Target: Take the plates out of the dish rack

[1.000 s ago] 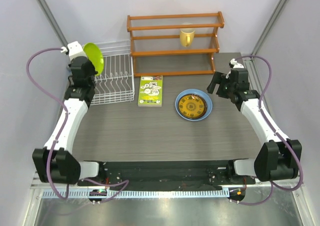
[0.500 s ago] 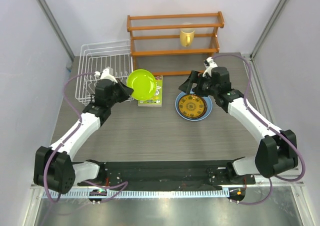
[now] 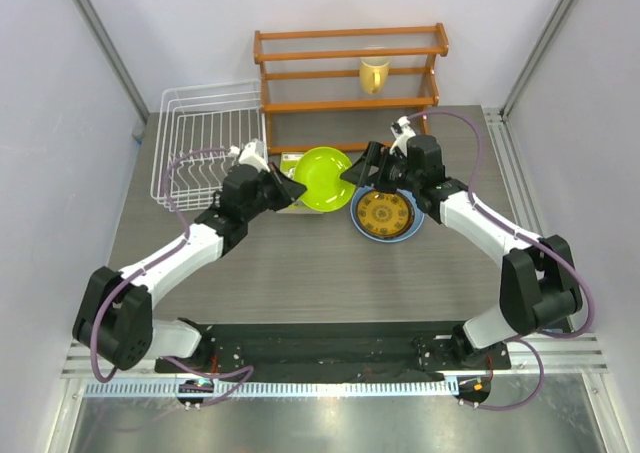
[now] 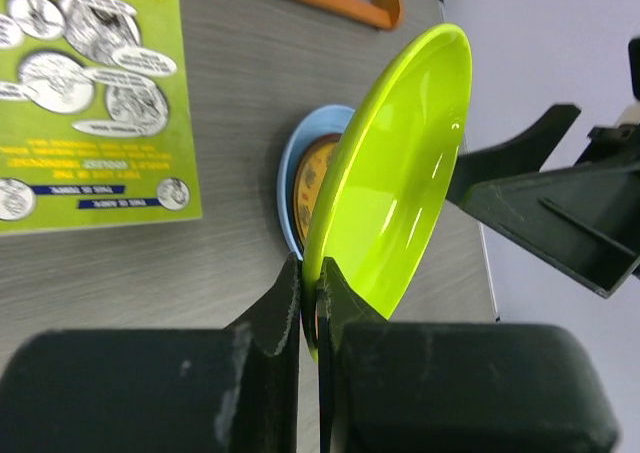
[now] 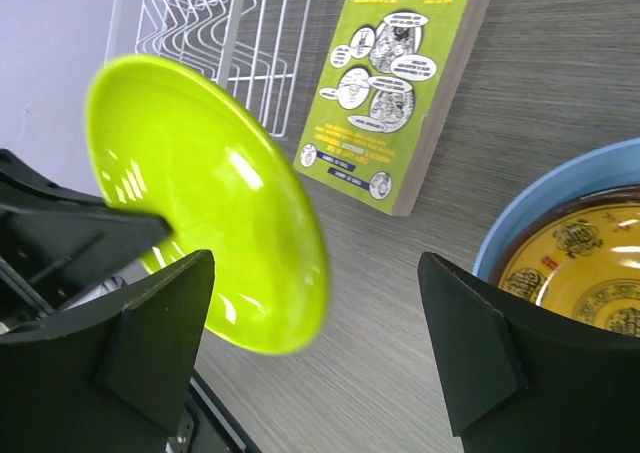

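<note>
Two arms meet over the middle of the dark grey wood-grain bench (image 3: 300,268). We see the left gripper (image 3: 290,188) with its jaws clamped on the near rim of the small lime green round plate (image 3: 322,178), holding it on edge and tilted, above the green illustrated booklet (image 5: 400,83). Across from it, the right gripper (image 3: 358,170) faces the plate with its jaws spread wide and nothing in them; from the right wrist the plate's far rim shows between the two black fingers (image 5: 150,343), and we cannot tell if it touches either. Just beside the plate, to the right, the larger light blue round plate (image 3: 412,229) lies flat on the bench with the yellow-orange patterned plate (image 3: 385,213) stacked in it. Just left of the booklet stands the white wire dish rack (image 3: 205,143).
</note>
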